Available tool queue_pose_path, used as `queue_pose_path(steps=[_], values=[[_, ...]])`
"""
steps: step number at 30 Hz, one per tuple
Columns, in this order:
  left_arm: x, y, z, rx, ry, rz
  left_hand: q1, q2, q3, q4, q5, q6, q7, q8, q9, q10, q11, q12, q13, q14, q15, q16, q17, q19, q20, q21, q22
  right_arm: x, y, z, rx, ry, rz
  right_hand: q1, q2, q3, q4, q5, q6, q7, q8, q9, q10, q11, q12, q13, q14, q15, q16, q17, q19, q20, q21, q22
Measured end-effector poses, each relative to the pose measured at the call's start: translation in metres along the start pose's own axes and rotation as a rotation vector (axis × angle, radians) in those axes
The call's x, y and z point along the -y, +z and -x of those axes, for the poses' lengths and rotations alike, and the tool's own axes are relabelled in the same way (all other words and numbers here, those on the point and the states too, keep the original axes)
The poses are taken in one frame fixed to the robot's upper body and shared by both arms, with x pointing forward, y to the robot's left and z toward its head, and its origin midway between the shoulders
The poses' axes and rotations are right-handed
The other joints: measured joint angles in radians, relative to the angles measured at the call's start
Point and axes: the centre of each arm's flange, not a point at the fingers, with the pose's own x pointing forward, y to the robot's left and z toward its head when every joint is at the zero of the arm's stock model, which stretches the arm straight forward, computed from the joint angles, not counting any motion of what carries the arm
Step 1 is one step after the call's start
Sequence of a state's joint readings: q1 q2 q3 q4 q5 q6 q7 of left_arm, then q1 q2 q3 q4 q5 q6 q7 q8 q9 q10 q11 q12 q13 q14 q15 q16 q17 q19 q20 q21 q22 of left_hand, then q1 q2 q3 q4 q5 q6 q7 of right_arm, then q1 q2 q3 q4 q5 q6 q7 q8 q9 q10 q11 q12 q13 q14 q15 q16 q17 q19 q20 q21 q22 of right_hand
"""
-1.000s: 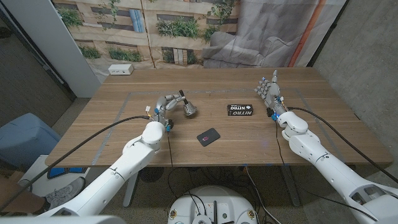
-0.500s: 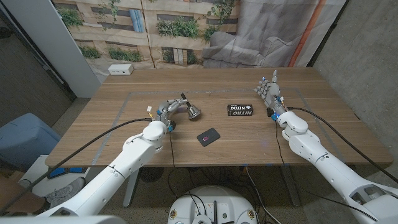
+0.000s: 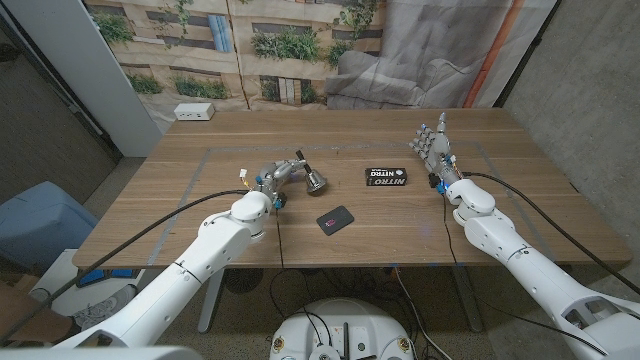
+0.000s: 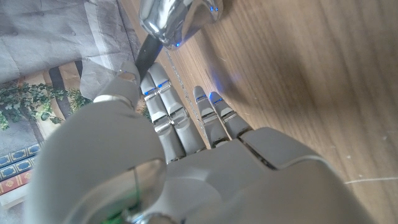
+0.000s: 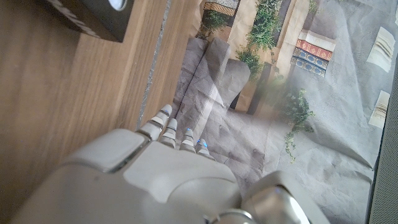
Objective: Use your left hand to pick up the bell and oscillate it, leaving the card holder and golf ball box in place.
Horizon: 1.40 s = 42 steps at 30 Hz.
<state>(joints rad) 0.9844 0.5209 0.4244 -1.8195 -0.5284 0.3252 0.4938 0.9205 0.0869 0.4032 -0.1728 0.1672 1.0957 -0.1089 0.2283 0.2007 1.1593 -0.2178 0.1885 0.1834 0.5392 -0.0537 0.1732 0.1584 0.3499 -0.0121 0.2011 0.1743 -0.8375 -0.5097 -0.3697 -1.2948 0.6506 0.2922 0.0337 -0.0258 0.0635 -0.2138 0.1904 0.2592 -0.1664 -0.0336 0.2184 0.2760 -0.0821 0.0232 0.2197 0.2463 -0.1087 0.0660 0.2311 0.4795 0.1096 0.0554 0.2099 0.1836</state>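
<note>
A silver bell (image 3: 315, 181) with a black handle (image 3: 298, 158) hangs tilted low over the table's middle. My left hand (image 3: 270, 180) holds it by the handle, fingers curled around it. In the left wrist view the bell (image 4: 177, 18) shines beyond my fingers (image 4: 168, 112), and its handle (image 4: 146, 53) runs between thumb and fingers. The black golf ball box (image 3: 387, 176) lies to the bell's right. The dark card holder (image 3: 335, 219) lies nearer the front edge. My right hand (image 3: 432, 148) stands upright right of the box, fingers apart and holding nothing. The box's corner (image 5: 93, 15) shows beyond my right hand (image 5: 155, 180).
A white power strip (image 3: 195, 112) sits at the table's far left edge. A printed backdrop hangs behind the table (image 3: 200, 210). A blue bin (image 3: 40, 220) stands on the floor to the left. Tape lines mark a rectangle on the wood.
My left hand has carried the bell a little to the right, towards the golf ball box. The right hand, box and card holder have stayed put.
</note>
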Motion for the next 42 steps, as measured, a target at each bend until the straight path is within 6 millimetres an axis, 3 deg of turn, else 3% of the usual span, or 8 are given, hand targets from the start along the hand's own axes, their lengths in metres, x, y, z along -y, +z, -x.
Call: queue_pose_path(steps=[15,42], values=[[0.002,0.016,0.004,0.136,0.004,-0.061,0.0,0.0,0.0,0.0,-0.001,0.0,0.0,0.0,0.0,0.0,0.0,0.0,0.0,-0.005,0.005,0.0,0.003,0.0,0.0,0.0,0.0,0.0,0.0,0.0,0.0,0.0,0.0,0.0,0.0,0.0,0.0,0.0,0.0,0.0,0.0,0.0,0.0,0.0,0.0,0.0,0.0,0.0,0.0,0.0,0.0,0.0,0.0,0.0],[-0.003,0.026,0.006,0.478,0.032,-0.356,0.01,0.0,-0.002,-0.002,-0.001,0.004,-0.004,-0.009,0.0,-0.003,-0.002,-0.004,0.001,-0.005,0.005,0.0,0.002,0.0,0.0,0.0,0.0,0.0,0.0,0.0,0.0,0.0,0.0,0.0,0.0,0.0,0.0,0.0,0.0,0.0,0.0,0.0,0.0,0.0,0.0,0.0,0.0,0.0,0.0,0.0,0.0,0.0,0.0,0.0]])
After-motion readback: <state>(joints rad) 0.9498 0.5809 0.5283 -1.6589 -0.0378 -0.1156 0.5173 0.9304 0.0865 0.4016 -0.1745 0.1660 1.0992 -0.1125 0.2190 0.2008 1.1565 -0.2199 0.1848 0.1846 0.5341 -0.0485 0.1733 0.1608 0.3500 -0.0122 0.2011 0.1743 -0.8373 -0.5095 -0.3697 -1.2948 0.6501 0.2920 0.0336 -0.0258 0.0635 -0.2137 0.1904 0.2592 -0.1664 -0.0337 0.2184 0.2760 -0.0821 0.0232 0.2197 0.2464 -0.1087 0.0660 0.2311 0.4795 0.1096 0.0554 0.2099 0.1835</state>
